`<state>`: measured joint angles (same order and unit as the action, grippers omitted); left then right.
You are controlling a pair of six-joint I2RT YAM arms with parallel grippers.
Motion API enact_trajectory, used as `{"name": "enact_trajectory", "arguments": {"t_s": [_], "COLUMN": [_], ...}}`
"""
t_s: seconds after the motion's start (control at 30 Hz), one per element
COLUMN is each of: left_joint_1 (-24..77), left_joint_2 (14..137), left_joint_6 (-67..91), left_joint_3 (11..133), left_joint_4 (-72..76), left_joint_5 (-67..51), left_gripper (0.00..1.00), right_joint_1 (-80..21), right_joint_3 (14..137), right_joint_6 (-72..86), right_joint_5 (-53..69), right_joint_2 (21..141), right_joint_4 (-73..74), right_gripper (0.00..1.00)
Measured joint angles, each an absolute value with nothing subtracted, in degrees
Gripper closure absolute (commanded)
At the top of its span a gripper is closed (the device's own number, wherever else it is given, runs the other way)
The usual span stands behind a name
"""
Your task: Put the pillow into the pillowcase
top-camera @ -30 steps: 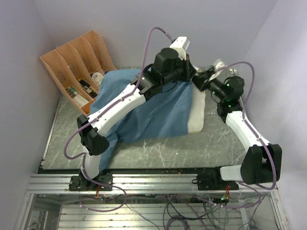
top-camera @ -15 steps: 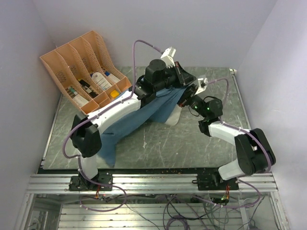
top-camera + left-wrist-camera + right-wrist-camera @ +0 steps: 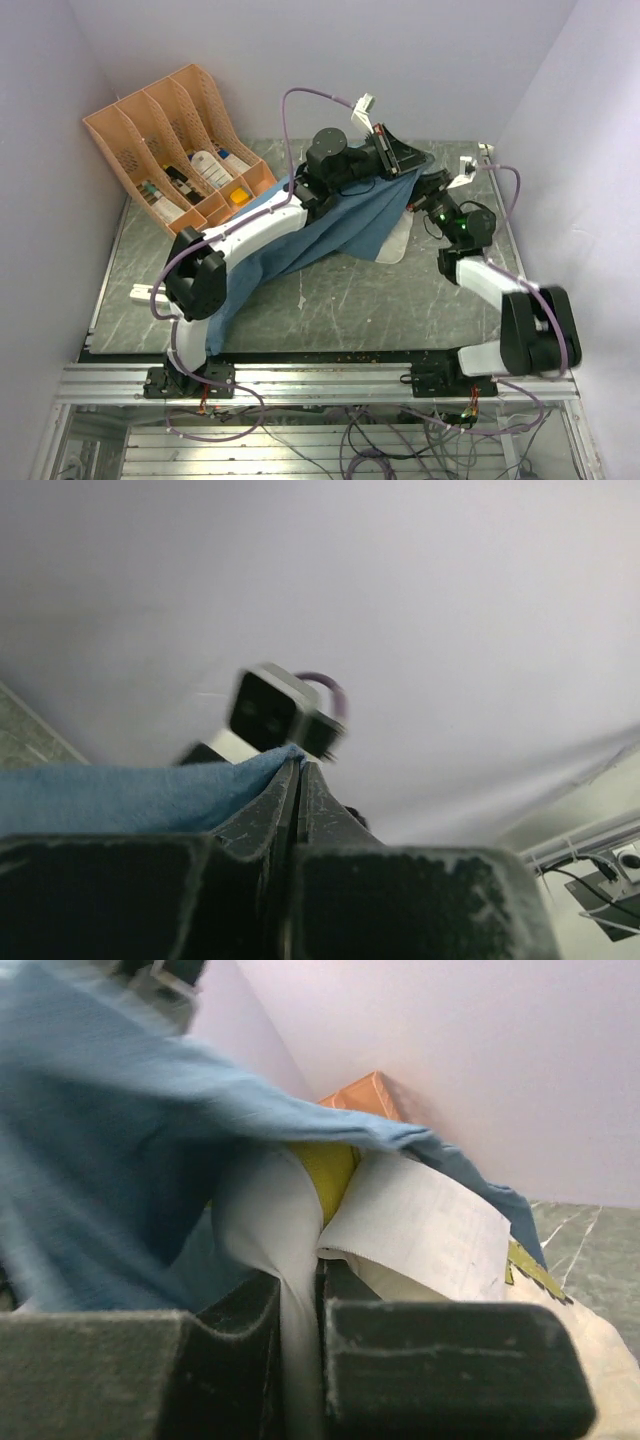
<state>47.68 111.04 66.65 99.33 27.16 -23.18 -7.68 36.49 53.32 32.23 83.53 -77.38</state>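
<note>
The blue pillowcase hangs from my left gripper, held high at the back of the table, and drapes down to the left front. In the left wrist view the left gripper is shut on a fold of the pillowcase. The cream-white pillow shows only as a strip under the blue cloth's right edge. My right gripper sits just right of it. In the right wrist view the right gripper is shut on a pinch of the pillow, whose yellow edge shows under the pillowcase.
An orange slotted file rack holding bottles and small items stands at the back left. Its corner also shows behind the cloth in the right wrist view. Walls close in on the left, back and right. A small white object lies by the table's left edge.
Both grippers swung left toward the middle and then back to the right, carrying the cloth. The pillowcase now hangs narrower than a second ago, and less pillow shows.
</note>
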Motion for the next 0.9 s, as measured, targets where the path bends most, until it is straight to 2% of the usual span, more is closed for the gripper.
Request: {"name": "enact_trajectory", "arguments": {"t_s": [0.1,0.2,0.33,0.43,0.53,0.57,0.67,0.77,0.9], "left_joint_1": [46.3,43.4,38.8,37.0,36.4,36.3,36.3,36.1,36.1], "left_joint_2": [110.0,109.6,113.1,118.0,122.8,124.4,127.8,130.7,132.8], "left_joint_6": [65.5,63.6,60.8,58.3,56.1,55.4,54.0,53.0,53.1], "left_joint_3": [99.3,99.7,104.8,111.1,116.4,118.1,121.6,125.0,127.5], "left_joint_4": [26.0,23.4,16.1,9.7,4.2,2.2,-1.8,-4.7,-4.2], "left_joint_5": [-23.3,-23.0,-22.1,-19.6,-17.2,-16.6,-16.0,-15.9,-18.6], "left_gripper": [0.93,0.93,0.93,0.93,0.91,0.88,0.75,0.62,0.34], "right_joint_1": [-9.9,-10.8,-11.4,-11.4,-9.7,-8.6,-4.5,1.8,9.4], "right_joint_3": [33.5,33.9,38.0,43.9,48.8,49.7,52.6,54.4,55.6], "right_joint_6": [46.9,42.4,36.7,32.7,29.0,27.9,24.0,20.9,15.6], "right_joint_5": [31.2,29.8,23.3,19.7,19.6,20.4,25.2,32.5,44.4], "right_joint_2": [74.1,70.3,72.3,76.7,82.3,83.8,86.8,86.5,83.1], "right_joint_4": [-68.9,-59.9,-46.6,-39.1,-34.9,-33.9,-30.0,-27.8,-26.1], "right_gripper": [1.0,0.99,0.71,0.56,0.33,0.24,0.1,0.06,0.05]}}
